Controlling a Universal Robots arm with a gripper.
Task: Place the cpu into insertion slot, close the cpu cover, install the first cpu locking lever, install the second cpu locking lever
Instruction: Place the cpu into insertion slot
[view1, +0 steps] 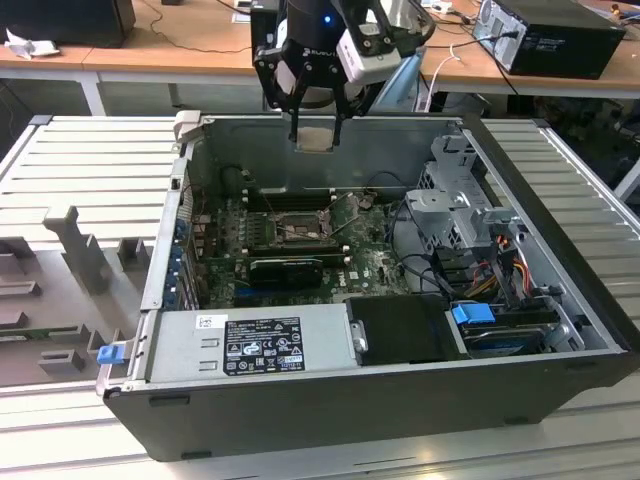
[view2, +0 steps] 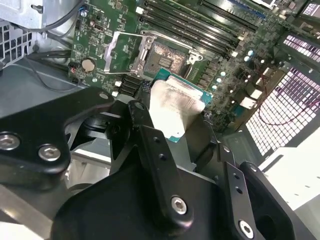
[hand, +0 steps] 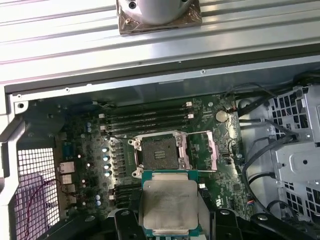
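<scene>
My gripper (view1: 315, 135) hangs over the inside of the open computer case, shut on the cpu (view1: 315, 138). In both wrist views the cpu (hand: 170, 202) (view2: 175, 107) lies flat between the black fingers (view2: 150, 140), its dull silver face showing and a green edge around it. Below it on the green board the insertion slot (hand: 159, 152) (view2: 162, 55) (view1: 290, 228) is bare, its dark contact field exposed. The cpu cover (hand: 214, 150) (view2: 114, 50) is swung open beside the slot. The cpu is well above the slot and not touching it.
Long black memory slots (hand: 150, 120) run along the board beside the socket. A power supply (view1: 255, 345), drive cage (view1: 460, 200) and loose cables (view1: 420, 260) fill the case. Its walls (view1: 330, 150) stand around the board. Grey fixtures (view1: 85, 250) sit at the exterior view's left.
</scene>
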